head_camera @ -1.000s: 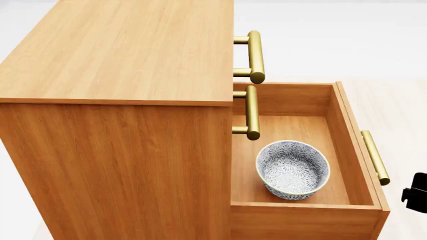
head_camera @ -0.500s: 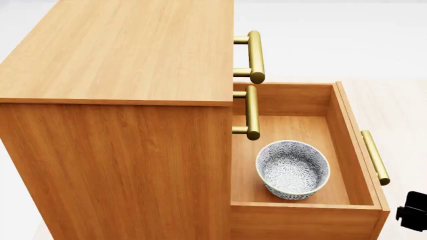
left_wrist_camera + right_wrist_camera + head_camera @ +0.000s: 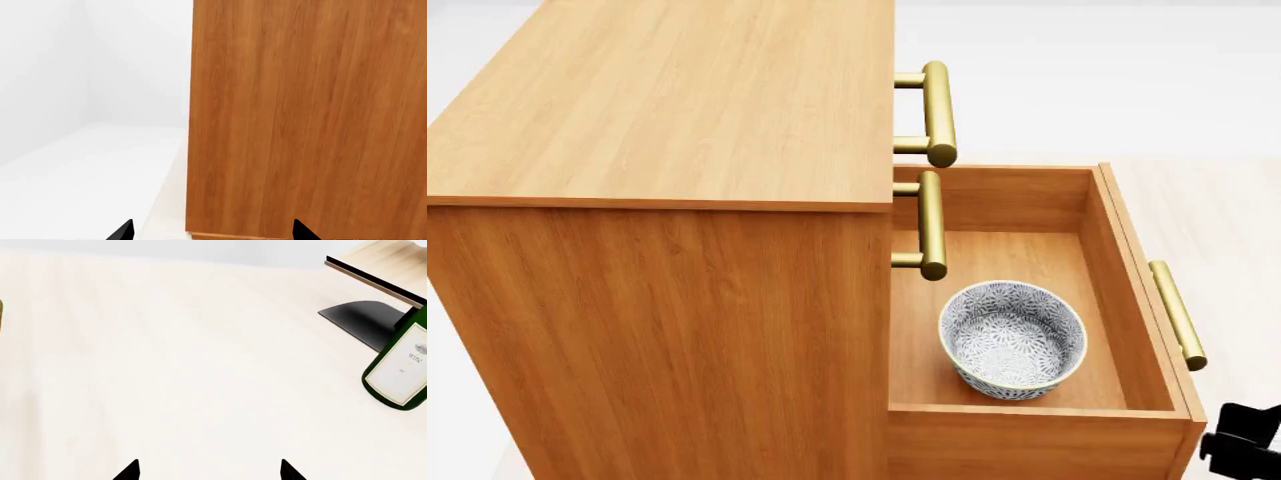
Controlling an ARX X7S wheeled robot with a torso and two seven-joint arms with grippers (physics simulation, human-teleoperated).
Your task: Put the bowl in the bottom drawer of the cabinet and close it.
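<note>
Going from left to right in the head view, the cabinet (image 3: 667,200) fills the left and middle, its top two drawers shut behind their brass handles. To the right of it the bottom drawer (image 3: 1134,290) stands pulled fully out, and the bowl (image 3: 1014,340) sits upright on the drawer floor, toward the near corner and apart from the walls. So the first half of the task looks done: the bowl is in place. What is left, by my reading, is to push the drawer shut; its brass handle (image 3: 1177,313) lies along the outer front, untouched.

The left gripper (image 3: 210,231) faces the cabinet's plain side panel, fingertips spread wide with nothing between them, out of reach of the drawer. The right gripper (image 3: 208,471) also shows its tips parted and empty, over pale floor with a green wine bottle (image 3: 400,365) and a slanted rack (image 3: 380,265) beyond. In the head view only a dark part shows at the lower right corner, below the drawer handle and well clear of the bowl
</note>
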